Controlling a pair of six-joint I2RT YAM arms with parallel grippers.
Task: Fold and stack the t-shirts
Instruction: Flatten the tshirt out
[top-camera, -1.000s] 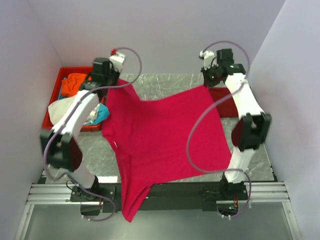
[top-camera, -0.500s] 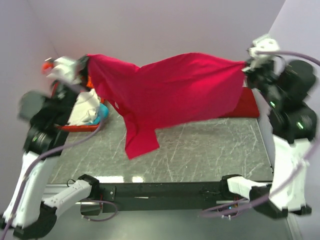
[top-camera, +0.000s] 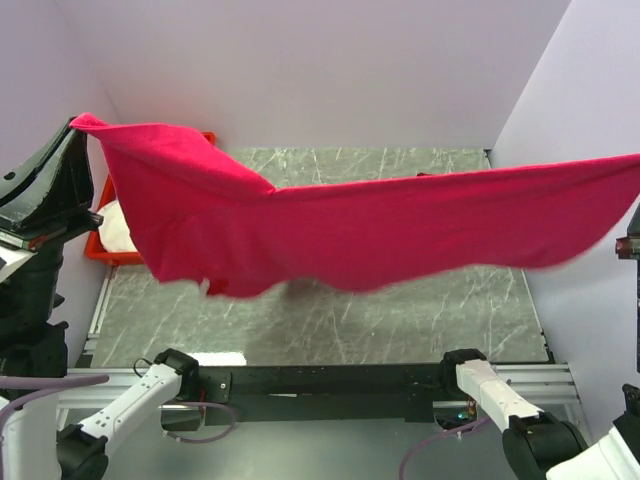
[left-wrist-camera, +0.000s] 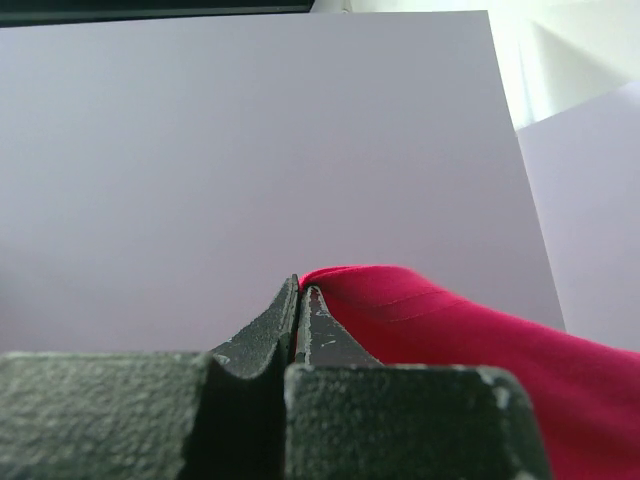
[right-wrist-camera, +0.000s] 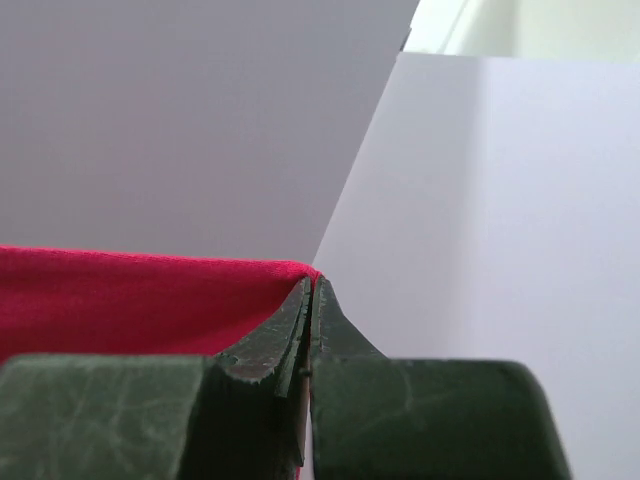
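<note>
Left gripper (left-wrist-camera: 303, 300) and right gripper (right-wrist-camera: 309, 295) each pinch the pink-red t-shirt (top-camera: 350, 225), stretched taut between them. Likely the spreading step; next, lower it flat below them.

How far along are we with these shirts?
Done: nothing folded or stacked in view. In hand: the pink-red shirt, stretched midair, left fingers and right fingers each shut on an edge. Left: lay it down, fold, stack; white cloth waits in the tray.

I see the pink-red t-shirt (top-camera: 380, 230) stretched in the air across the full workspace width, blocking overhead access. Passage is open beneath it over the table (top-camera: 350, 330). The red tray (top-camera: 108, 257) obstructs the left edge.
</note>
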